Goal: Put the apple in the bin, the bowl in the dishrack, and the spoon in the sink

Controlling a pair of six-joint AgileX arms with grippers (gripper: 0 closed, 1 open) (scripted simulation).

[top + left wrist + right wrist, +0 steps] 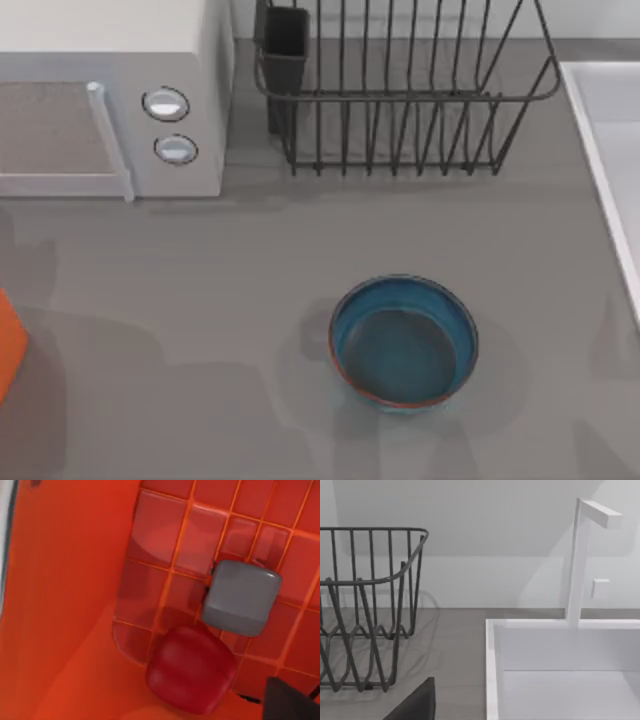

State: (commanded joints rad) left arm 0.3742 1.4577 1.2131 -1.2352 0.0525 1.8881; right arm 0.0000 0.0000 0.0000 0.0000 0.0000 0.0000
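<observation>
Jaws state: cannot be told. Apple (pixel 191 669) lies in bin (pixel 65 605). Bowl (pixel 403 342), counter (pixel 200 280) at 5 o'clock: judged rigid, glazed, slippery, breakable; best gripped at rim.

Left hand (pixel 295 701) hangs pointing downward; right hand (pixel 415 705) points level, outward.

This is a rendered kitchen counter. A white microwave (pixel 110 100) with two round knobs stands at the upper left of the top view on a grey surface (pixel 250 260). A dark wire dishrack (pixel 400 90) sits at upper centre. A white sink (pixel 560 670) with a squared tap (pixel 585 560) lies at the right edge. A blue bowl (pixel 403 343) rests on the surface, and an orange bin (pixel 8 345) shows at the left edge.
</observation>
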